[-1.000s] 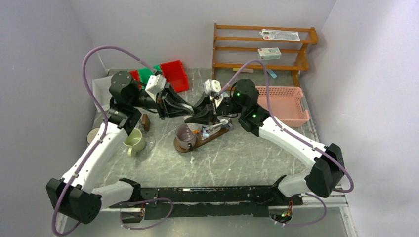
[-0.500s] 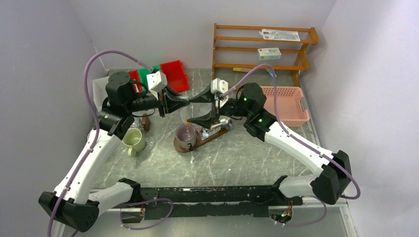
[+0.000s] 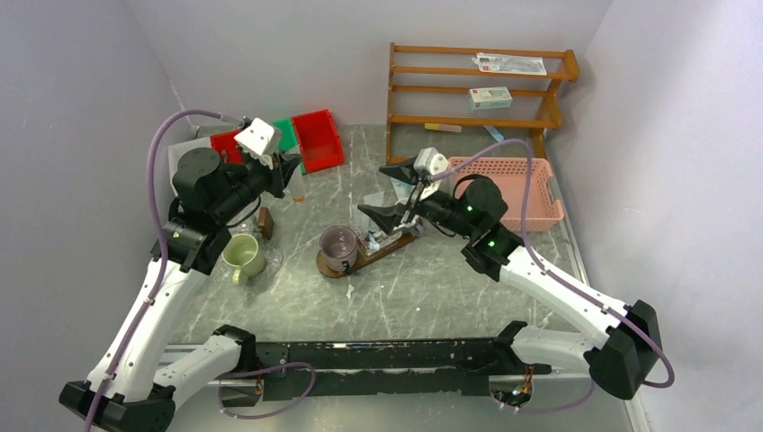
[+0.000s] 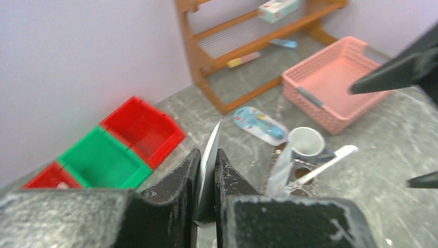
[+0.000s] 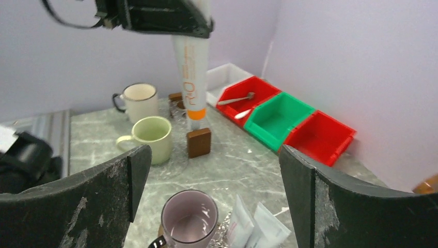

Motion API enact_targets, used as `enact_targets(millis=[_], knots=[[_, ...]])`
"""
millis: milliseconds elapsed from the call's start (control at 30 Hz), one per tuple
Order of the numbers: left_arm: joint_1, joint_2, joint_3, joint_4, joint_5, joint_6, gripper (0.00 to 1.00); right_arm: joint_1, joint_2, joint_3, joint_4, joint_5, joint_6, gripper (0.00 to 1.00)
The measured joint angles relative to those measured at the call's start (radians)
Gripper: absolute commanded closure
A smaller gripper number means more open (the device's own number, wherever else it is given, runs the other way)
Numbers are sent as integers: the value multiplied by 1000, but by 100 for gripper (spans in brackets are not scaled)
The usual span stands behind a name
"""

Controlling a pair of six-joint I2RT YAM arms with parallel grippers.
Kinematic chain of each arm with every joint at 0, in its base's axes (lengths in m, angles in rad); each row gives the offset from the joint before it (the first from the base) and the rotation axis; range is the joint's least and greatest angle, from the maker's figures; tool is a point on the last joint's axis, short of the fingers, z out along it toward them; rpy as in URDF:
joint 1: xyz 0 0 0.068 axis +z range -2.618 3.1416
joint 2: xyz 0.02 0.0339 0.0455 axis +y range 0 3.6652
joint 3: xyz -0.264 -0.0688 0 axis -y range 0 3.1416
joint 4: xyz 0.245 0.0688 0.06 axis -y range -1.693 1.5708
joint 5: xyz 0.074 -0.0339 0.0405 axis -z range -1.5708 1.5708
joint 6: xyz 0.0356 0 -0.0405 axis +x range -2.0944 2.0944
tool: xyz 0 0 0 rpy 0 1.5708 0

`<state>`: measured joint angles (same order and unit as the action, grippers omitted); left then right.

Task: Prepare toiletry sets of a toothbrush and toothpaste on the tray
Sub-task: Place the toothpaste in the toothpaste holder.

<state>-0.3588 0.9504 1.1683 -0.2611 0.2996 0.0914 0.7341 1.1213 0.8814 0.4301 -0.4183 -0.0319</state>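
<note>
Wooden rack: we see a brown slatted wooden rack (image 3: 477, 85) against the back wall. A flat clear packet (image 3: 510, 64) lies on its top shelf and a small white-and-green box (image 3: 490, 97) on the shelf below.
Pink basket: a pink plastic lattice basket (image 3: 508, 184) sits on the table right of the rack's foot.
Bins: a red plastic bin (image 5: 235, 101), a green plastic bin (image 5: 276, 116) and a second red plastic bin (image 5: 320, 137) stand in a row by the back wall. The first red one holds a silvery spoon-like utensil (image 5: 233, 99).
Tray: the dark brown oval wooden tray (image 3: 360, 263) lies mid-table. A lilac ceramic mug (image 3: 339, 247) stands on its left end. Beside the mug we see a slim white toothbrush (image 4: 330, 160) and two small white tubes (image 5: 253, 222).
Right gripper: the right gripper (image 3: 373, 190) hangs above the tray with its fingers spread wide, grasping nothing.
Left gripper: the left gripper (image 3: 283, 169) is clenched on the flat crimped end of a white toothpaste tube with an orange cap (image 5: 190, 67). The tube hangs cap down near the bins, well apart from the tray.
Other mugs: a pale green mug (image 3: 243, 256) and a cream mug (image 5: 139, 101) stand left of the tray, near a small brown block (image 3: 264, 222).
Writing: orange print runs down the held tube, but we cannot read it. The print on the box is too small to read.
</note>
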Motion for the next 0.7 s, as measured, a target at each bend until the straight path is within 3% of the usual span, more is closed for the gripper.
enact_targets(millis=[367, 700], knots=[[114, -16, -159, 91, -323, -16, 95, -2, -141, -178, 109, 259, 72, 0], [384, -14, -238, 242, -374, -109, 95, -2, -264, -272, 175, 415, 103, 0]])
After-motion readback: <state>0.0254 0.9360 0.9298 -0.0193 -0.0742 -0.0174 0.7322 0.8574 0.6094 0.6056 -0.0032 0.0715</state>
